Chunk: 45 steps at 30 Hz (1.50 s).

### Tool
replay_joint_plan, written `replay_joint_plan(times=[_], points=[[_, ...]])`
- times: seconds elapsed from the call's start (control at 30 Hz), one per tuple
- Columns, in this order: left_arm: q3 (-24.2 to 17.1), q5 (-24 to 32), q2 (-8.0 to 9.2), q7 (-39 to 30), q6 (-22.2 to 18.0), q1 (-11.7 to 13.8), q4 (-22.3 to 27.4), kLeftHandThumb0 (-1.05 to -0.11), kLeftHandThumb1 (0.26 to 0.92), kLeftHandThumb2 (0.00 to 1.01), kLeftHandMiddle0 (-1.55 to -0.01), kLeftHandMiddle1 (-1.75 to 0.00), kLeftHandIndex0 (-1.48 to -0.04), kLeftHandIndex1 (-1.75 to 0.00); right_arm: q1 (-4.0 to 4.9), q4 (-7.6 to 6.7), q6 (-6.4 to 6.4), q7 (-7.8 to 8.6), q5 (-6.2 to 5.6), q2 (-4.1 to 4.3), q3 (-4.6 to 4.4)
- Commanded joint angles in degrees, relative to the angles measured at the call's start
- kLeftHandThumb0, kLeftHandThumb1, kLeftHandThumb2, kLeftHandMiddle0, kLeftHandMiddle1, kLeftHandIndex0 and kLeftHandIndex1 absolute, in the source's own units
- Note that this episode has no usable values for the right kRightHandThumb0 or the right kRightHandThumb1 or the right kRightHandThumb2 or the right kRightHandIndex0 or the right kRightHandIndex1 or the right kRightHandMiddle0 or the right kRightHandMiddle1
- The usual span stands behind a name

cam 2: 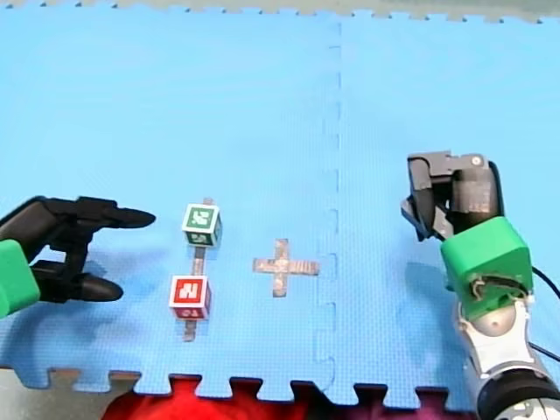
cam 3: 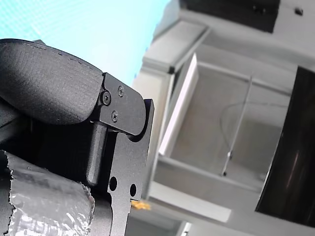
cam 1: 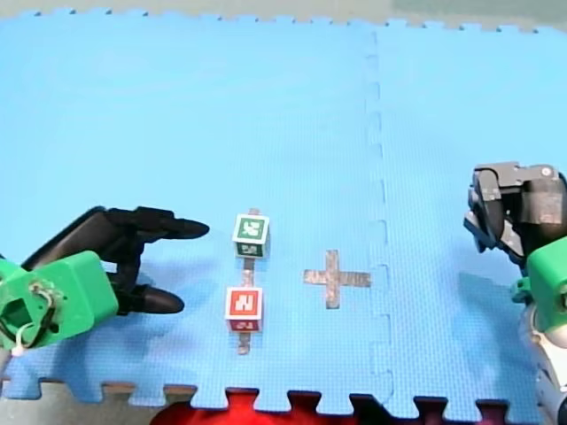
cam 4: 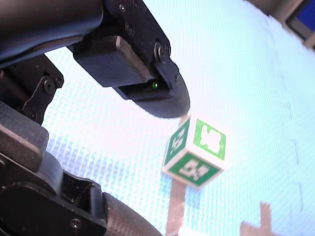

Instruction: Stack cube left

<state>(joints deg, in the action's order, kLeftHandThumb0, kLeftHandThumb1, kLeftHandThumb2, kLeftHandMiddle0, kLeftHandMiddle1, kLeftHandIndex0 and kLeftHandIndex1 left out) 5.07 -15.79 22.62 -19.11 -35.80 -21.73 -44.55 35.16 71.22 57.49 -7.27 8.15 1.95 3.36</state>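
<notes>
Left hand [cam 1: 128,263] empty at left, right hand [cam 2: 448,199] empty at right.

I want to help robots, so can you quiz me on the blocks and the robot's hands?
1. Fill in: of the green cube and the red cube on the blue mat, the one nearer the robot is ___.
2. True or false: the green cube sits on top of the red cube.
3. Which hand is closer to the cubes? A: left hand, just left of them. B: right hand, at the mat's right side.
Key: 1 red; 2 false; 3 A.
</notes>
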Motion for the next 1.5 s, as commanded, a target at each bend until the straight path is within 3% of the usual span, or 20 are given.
replay_joint_plan(times=[0.0, 0.17, 0.33, 0.4, 0.47, 0.57, 0.7, 0.8, 0.97, 1.23, 1.47], points=[[1.1, -1.3, 0.78, 1.4, 0.5, 0.9, 1.7, -1.045, 0.754, 0.01, -0.88, -1.75, -0.63, 0.0, -0.11, -0.07, 0.3, 0.07, -0.26, 0.15, 0.16], [2.4, -2.8, 1.1, 4.2, 1.3, 1.4, 2.8, -1.048, 0.76, 0.01, -0.88, -1.75, -0.64, 0.0, -0.18, -0.14, 0.45, 0.05, -0.21, 0.12, 0.15], [5.5, -9.7, 2.46, 8.3, 6.9, 2.2, 7.7, -1.048, 0.798, 0.02, -0.88, -1.75, -0.64, -0.01, -0.13, -0.25, 0.53, -0.05, -0.21, 0.04, 0.15], [6.6, -11.6, 1.74, 9.6, 9.6, 2.8, 10.1, -1.048, 0.822, 0.03, -0.87, -1.75, -0.65, -0.01, -0.09, -0.29, 0.51, 0.02, -0.31, 0.07, 0.21], [7.6, -13.1, -0.14, 13.3, 10.8, 3.1, 10.1, -1.048, 0.837, 0.03, -0.87, -1.75, -0.75, -0.05, -0.02, -0.32, 0.48, 0.26, -0.49, 0.09, 0.31], [8.2, -13.7, -2.88, 20.6, 8.0, 2.6, 5.0, -1.048, 0.847, 0.02, -0.89, -1.75, -0.9, -0.1, 0.04, -0.39, 0.52, 0.78, -0.85, 0.05, 0.49], [7.5, -11.5, -5.06, 26.0, 1.4, 0.5, -3.5, -1.046, 0.807, 0.0, -0.89, -1.75, -0.93, -0.08, 0.0, -0.5, 0.66, 0.79, -0.82, 0.04, 0.55], [7.7, -11.5, -5.27, 27.6, -0.8, -0.3, -5.7, -1.04, 0.795, 0.0, -0.9, -1.75, -0.94, -0.08, -0.02, -0.6, 0.74, 0.82, -0.85, 0.09, 0.6], [8.3, -11.8, -5.45, 29.9, -3.3, -1.3, -7.7, -0.962, 0.742, 0.0, -0.9, -1.75, -1.09, -0.12, 0.16, -0.76, 0.8, 1.3, -1.16, 0.2, 0.8], [9.2, -11.8, -5.4, 31.0, -4.9, -1.8, -8.5, -0.94, 0.735, 0.0, -0.9, -1.75, -1.08, -0.08, 0.33, -0.89, 0.88, 1.84, -1.43, 0.42, 0.82], [9.1, -8.8, -4.52, 25.4, -5.7, -1.3, -7.0, -0.93, 0.729, 0.0, -0.89, -1.75, -1.11, -0.08, 0.42, -1.07, 0.99, 1.77, -1.36, 0.37, 0.74]])
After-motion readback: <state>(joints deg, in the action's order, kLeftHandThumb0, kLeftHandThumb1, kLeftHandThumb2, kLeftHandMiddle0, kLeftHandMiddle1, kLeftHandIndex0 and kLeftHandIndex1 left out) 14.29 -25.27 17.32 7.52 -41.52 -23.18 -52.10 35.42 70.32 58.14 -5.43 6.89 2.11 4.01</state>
